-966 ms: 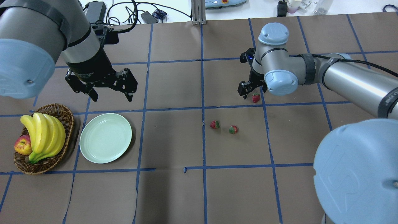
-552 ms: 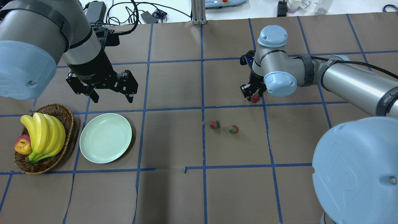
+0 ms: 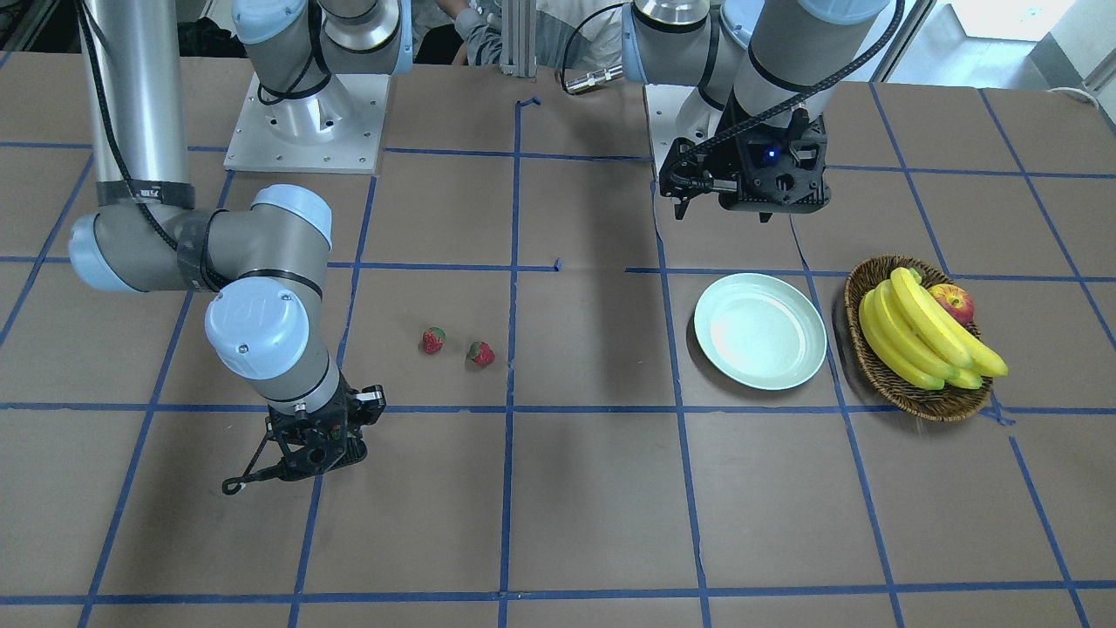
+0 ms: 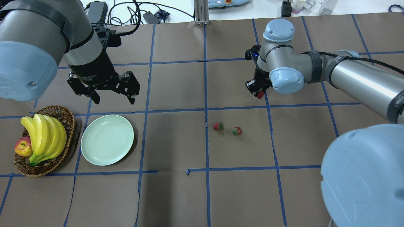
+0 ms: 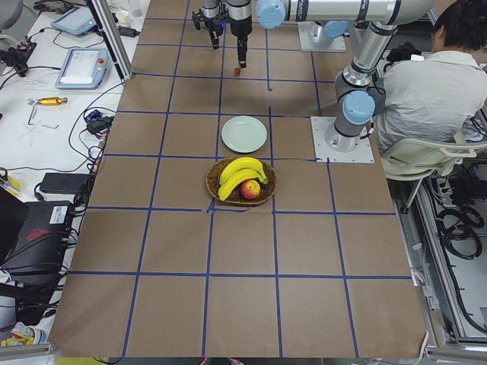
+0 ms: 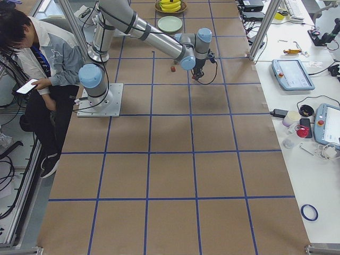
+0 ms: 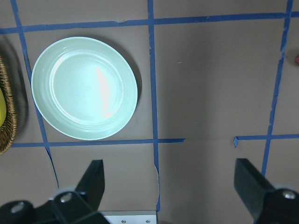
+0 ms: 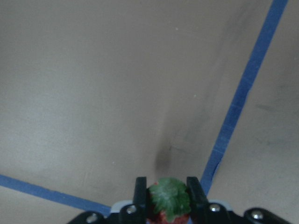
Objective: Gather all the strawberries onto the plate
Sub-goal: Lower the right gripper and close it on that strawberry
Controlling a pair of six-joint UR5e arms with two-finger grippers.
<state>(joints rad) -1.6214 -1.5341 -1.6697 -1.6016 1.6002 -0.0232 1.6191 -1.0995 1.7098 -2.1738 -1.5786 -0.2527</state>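
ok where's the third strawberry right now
The third strawberry is pinched in the right tool; in the overhead view it sits right of centre, beyond the nearest loose strawberry, beside a blue tape line.

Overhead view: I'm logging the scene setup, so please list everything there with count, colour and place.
strawberries: three, red with green caps; two loose right of centre, one held by the right gripper.
plate: one, pale mint green, left, beside the basket.
basket: one, brown wicker, far left.
bananas: one bunch, yellow, in the basket.
apple: one, red-yellow, in the basket.
left gripper: one, black, open, beyond the plate.
right gripper: one, black, shut on a strawberry.
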